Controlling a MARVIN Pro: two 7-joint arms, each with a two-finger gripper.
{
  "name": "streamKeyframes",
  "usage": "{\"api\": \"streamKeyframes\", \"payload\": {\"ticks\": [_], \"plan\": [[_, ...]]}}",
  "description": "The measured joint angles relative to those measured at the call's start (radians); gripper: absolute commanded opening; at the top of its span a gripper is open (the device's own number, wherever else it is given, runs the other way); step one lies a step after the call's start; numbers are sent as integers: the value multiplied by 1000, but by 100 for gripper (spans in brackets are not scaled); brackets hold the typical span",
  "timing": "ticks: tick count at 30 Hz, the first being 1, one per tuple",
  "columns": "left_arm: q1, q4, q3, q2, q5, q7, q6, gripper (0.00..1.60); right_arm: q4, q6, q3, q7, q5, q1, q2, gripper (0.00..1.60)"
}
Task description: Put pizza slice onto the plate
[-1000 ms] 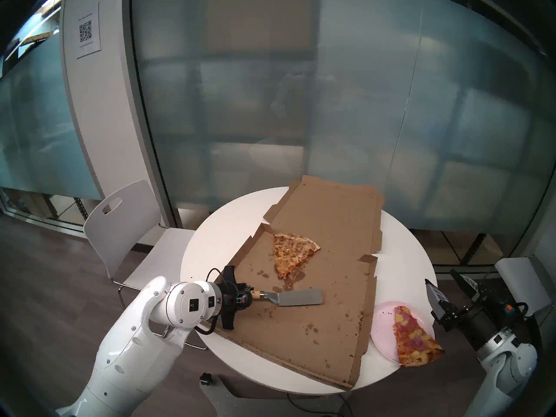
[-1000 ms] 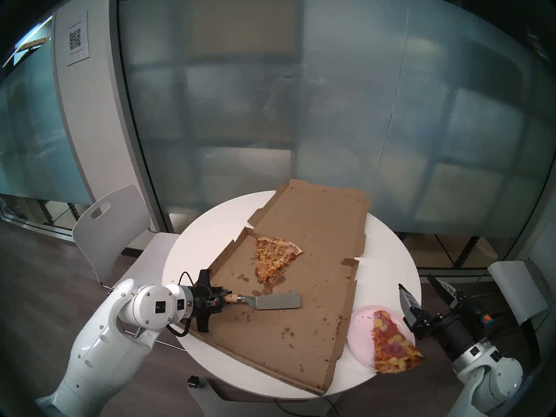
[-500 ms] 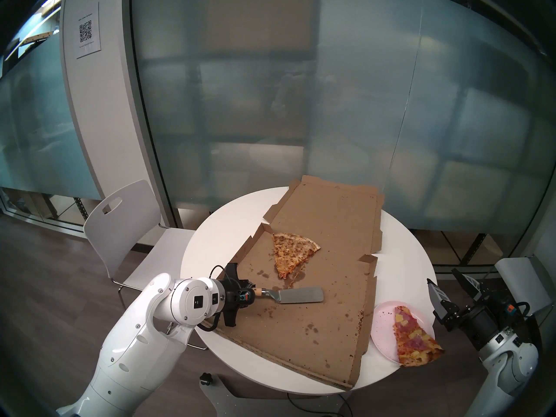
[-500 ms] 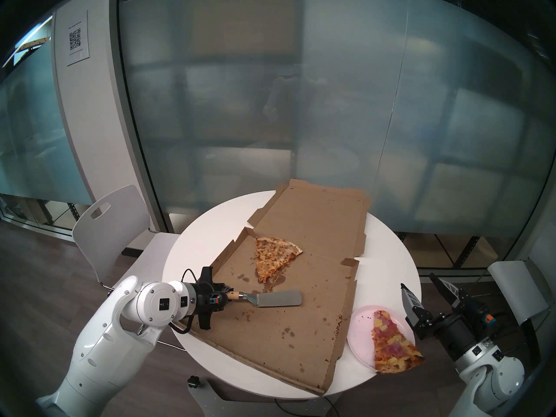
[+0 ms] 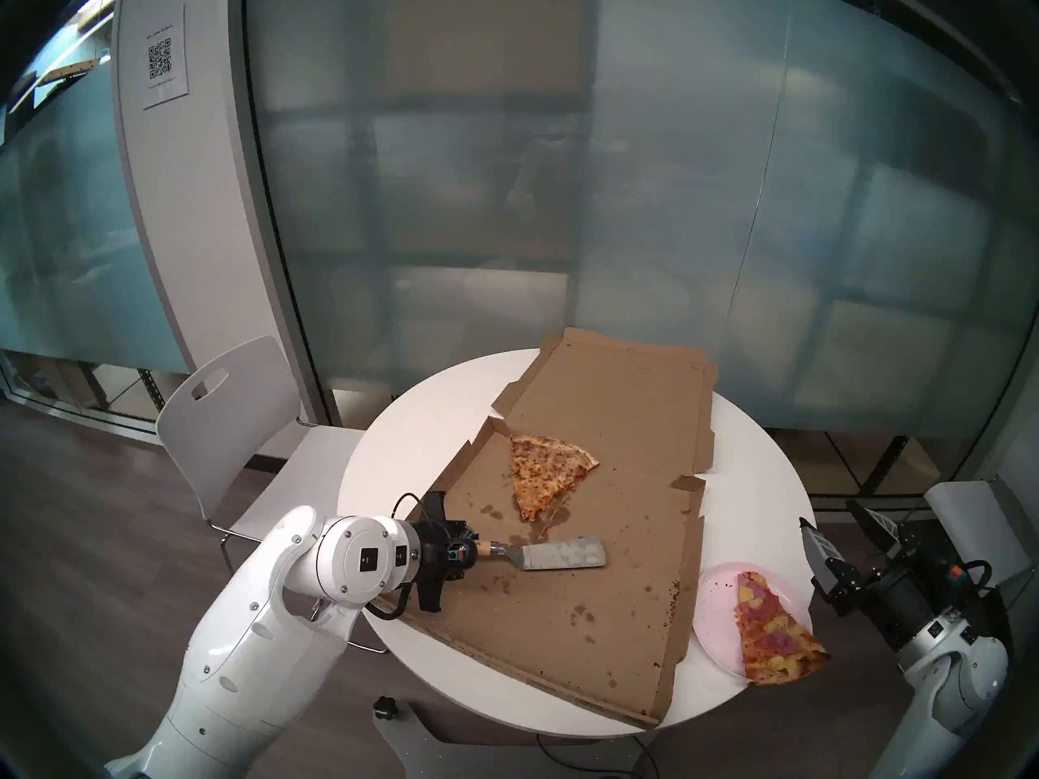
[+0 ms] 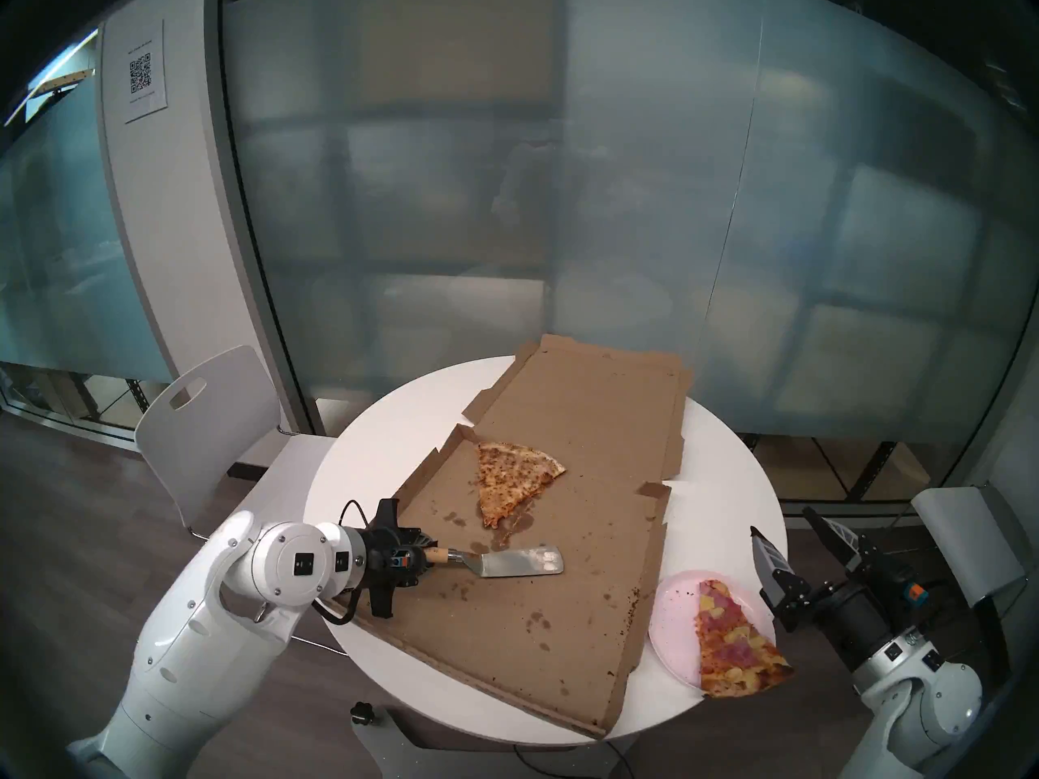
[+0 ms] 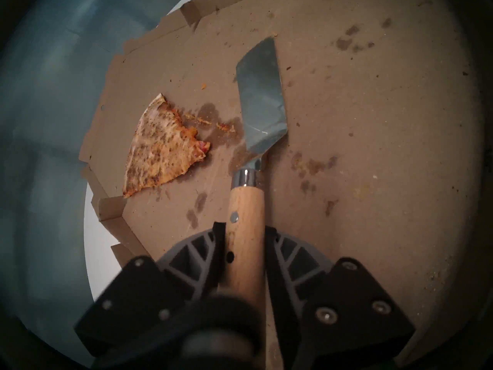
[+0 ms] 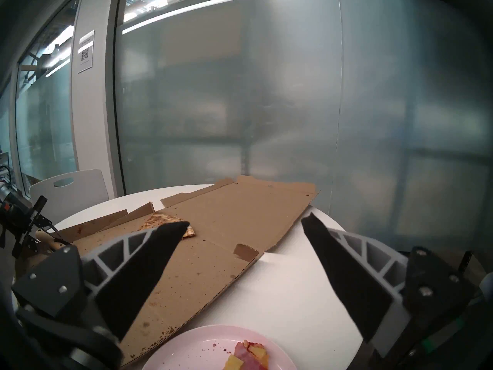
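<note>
Glowing dimly and unevenly through the frosted glass wall (image 5: 618,199). Bending straight lines and fading into a dark rim at every edge. Glinting off the spatula blade (image 5: 565,556). Blurring the left end effector (image 7: 244,254) up close in its wrist view.

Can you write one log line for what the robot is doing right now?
pizza slice: on plate | left gripper: around spatula handle | right gripper: open
</note>
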Motion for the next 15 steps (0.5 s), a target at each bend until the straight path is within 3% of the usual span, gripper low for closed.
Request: {"api": "streamKeyframes", "payload": {"ticks": [4,5,6,9,12,15], "plan": [[0,-7,-1,3,0,-8,0,115,0,0,2,0,1,0,0,160],[1,-10,-2,4,0,-11,0,137,0,0,3,-1,2,0,0,160],[1,-11,-3,4,0,-12,0,144,0,0,3,-1,3,0,0,160],[2,-16,-4,7,-2,-15,-1,147,0,0,4,-2,4,0,-1,160],[5,-29,-8,9,-6,-18,-1,160,0,0,5,-2,5,0,-1,160],[13,-48,-17,10,-17,-21,-3,160,0,0,7,-2,6,0,-2,160]]}}
